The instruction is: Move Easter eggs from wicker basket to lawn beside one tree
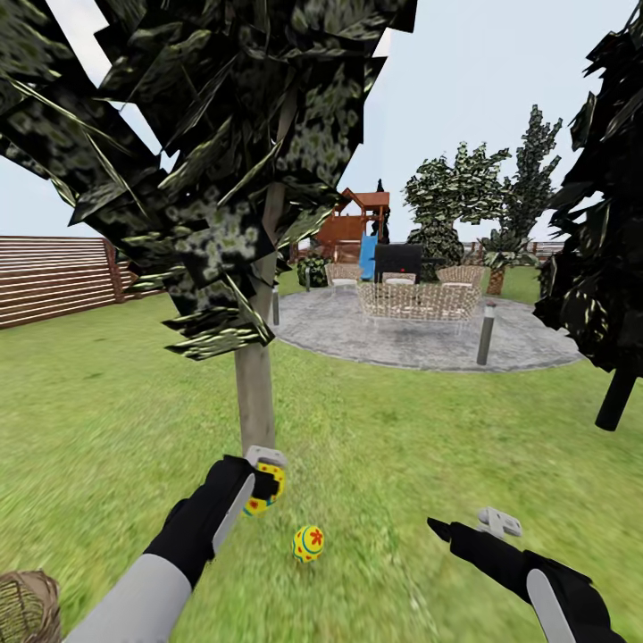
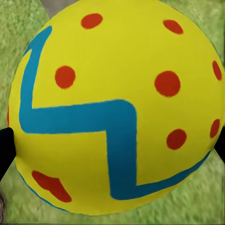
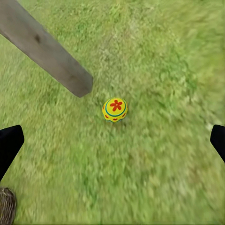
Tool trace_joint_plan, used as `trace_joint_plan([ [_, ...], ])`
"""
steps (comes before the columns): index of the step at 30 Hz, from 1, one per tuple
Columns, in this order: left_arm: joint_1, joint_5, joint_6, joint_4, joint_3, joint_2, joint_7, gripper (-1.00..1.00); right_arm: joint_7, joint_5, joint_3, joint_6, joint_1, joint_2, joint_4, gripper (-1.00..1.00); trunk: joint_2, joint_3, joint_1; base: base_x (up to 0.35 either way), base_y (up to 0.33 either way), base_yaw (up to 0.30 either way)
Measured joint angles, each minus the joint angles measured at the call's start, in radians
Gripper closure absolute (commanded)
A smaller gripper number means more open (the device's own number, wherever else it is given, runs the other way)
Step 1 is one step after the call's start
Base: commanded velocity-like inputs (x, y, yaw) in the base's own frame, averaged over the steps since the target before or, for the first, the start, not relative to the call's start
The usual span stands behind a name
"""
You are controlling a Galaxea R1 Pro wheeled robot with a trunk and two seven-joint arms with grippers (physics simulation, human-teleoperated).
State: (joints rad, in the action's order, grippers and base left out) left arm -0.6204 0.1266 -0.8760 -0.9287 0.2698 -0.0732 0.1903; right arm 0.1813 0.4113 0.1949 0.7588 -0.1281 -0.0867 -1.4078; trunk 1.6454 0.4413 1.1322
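Left gripper (image 1: 265,482) is clamping a yellow egg (image 2: 115,108) beside the trunk (image 1: 254,393).
Blue zigzag, red dots; second egg (image 1: 308,542) is lying at five o'clock; right gripper (image 3: 112,140) is gaping empty.

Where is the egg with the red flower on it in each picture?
Head view: the flower egg lies on the lawn, low in the middle, near the tree trunk.
Left wrist view: not in it; the egg there, with a blue zigzag and red dots, is a different one.
Right wrist view: the flower egg is in the middle.
Shared landmark: the trunk beside it.
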Motion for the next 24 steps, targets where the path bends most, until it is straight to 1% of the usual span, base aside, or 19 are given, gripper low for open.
trace_joint_plan([
  [2,-0.017,0.01,0.011,0.04,-0.011,-0.001,0.003,1.0,0.0,-0.001,-0.001,0.0,0.0,0.0,0.0,-1.0,0.0,0.0,0.0,0.03,0.001,0.0],
  [5,-0.047,0.016,0.036,0.115,-0.019,-0.002,0.005,1.0,0.0,0.0,-0.001,0.0,0.0,0.001,0.0,-1.0,0.0,0.0,0.0,0.01,0.0,0.0],
  [8,-0.06,0.018,0.06,0.147,-0.021,-0.002,0.008,1.0,0.0,0.0,-0.002,0.0,0.0,0.001,0.0,-1.0,0.0,0.0,0.0,0.003,0.0,0.0],
  [10,-0.063,0.019,0.066,0.153,-0.023,-0.002,0.009,1.0,0.0,0.0,-0.002,0.0,0.0,0.002,0.0,-1.0,0.0,0.0,0.0,0.001,0.0,0.0],
  [18,-0.064,0.02,0.073,0.158,-0.024,-0.001,0.008,1.0,0.002,0.002,-0.002,0.0,0.0,-0.001,-0.001,-1.0,0.056,0.025,0.031,0.0,0.0,0.0],
  [19,-0.064,0.019,0.078,0.158,-0.024,-0.001,0.008,1.0,0.002,0.002,-0.002,0.0,0.0,0.0,-0.001,-1.0,0.063,0.028,0.035,0.0,0.0,0.0],
  [21,-0.065,0.019,0.11,0.159,-0.024,-0.001,0.008,1.0,0.004,0.002,-0.002,0.0,0.0,0.001,-0.001,-1.0,0.077,0.034,0.042,0.0,0.0,0.0],
  [24,-0.064,0.019,0.13,0.159,-0.024,0.0,0.007,1.0,0.008,0.002,-0.002,0.0,0.0,0.002,-0.001,-1.0,0.098,0.044,0.054,0.0,0.0,0.0],
])
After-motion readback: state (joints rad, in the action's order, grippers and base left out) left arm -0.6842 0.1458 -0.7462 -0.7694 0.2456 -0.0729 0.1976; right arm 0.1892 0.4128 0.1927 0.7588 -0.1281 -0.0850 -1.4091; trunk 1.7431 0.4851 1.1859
